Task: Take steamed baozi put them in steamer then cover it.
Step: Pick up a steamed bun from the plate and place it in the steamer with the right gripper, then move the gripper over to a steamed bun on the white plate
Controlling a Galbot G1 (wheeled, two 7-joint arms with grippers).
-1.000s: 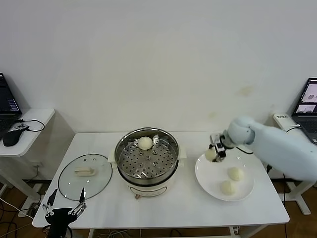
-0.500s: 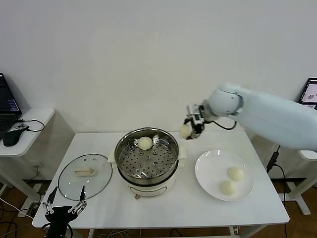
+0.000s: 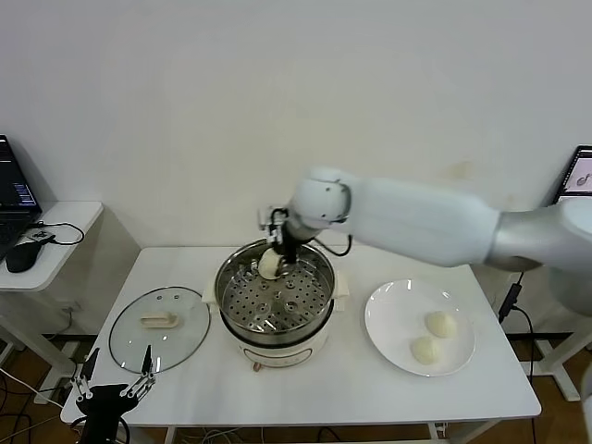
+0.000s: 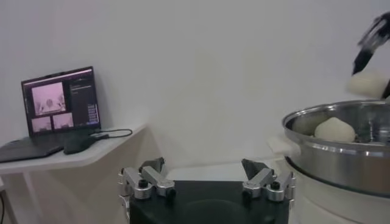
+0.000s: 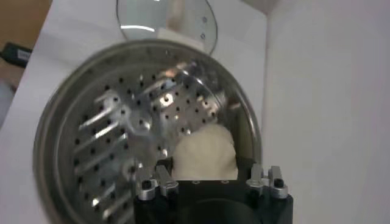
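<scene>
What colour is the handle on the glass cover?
Cream-white; the cover's handle shows best in the head view.

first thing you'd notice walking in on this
The right gripper hangs over the far side of the shiny steamer mid-table, shut on a baozi above another bun already on the tray. Two more buns sit on the white plate to its right, and the glass lid lies to its left.
</scene>
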